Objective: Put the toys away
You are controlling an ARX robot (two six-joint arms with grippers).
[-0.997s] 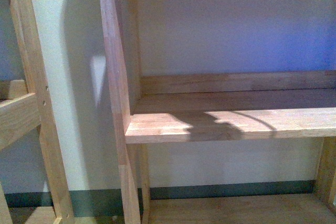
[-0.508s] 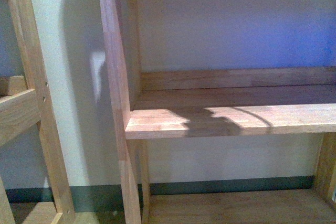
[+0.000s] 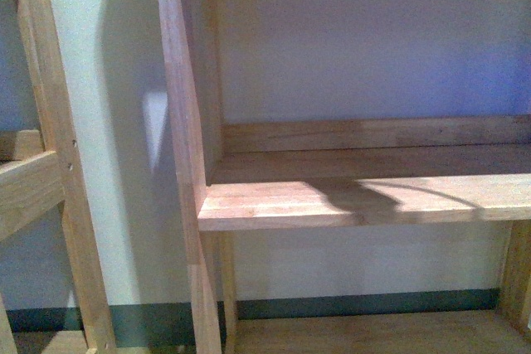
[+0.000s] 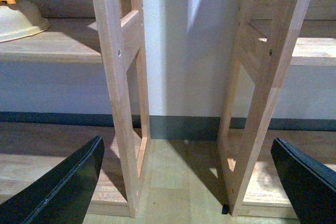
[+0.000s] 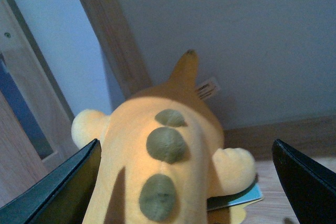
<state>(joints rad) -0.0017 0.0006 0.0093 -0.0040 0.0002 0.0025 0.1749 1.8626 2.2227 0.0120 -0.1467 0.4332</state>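
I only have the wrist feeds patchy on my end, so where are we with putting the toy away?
The plush toy lies on a wooden shelf by the wall, between the spread fingers of the right gripper, which looks open, so placing seems done or nearly so. The left gripper is open and empty, facing the shelf frames. What seems left is backing the right arm away. The front view shows only a bare shelf board.

Black gripper fingers framed both wrist views.

The left gripper [image 4: 186, 182] showed as two flat, matte black fingers [image 4: 58, 187], broad and wedge-shaped, each tapering to a blunt point near the wooden shelf uprights [image 4: 123, 93]; a faint pale speck marked the surface of one. The right gripper [image 5: 186, 182] carried fingers [image 5: 52, 187] of the same dark, smooth, angular make, with thin lighter edges. No arm appeared in the front view.
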